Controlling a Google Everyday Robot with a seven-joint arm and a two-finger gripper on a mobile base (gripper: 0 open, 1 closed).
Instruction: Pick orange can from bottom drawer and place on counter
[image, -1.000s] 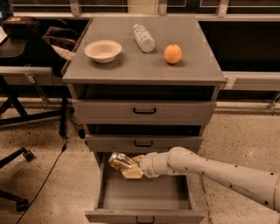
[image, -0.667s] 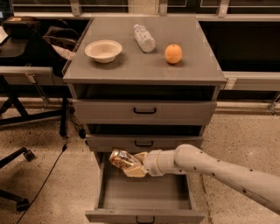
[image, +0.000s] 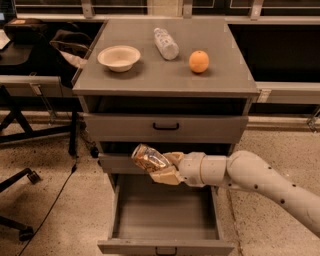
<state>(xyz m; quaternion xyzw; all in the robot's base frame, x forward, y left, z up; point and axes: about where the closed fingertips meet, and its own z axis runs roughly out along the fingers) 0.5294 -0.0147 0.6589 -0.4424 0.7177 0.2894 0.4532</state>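
My gripper is shut on the orange can, which lies tilted with its silver end toward the upper left. The can hangs in front of the middle drawer, above the bottom drawer, which is pulled out and shows a bare grey floor. The arm comes in from the lower right. The counter is the grey cabinet top above, well higher than the can.
On the counter stand a cream bowl at left, a clear plastic bottle lying at the back middle and a round orange fruit at right. A chair base and dark table legs stand at left.
The gripper has lifted the can up out of the bottom drawer to the height of the middle drawer's front. The drawer stays open.
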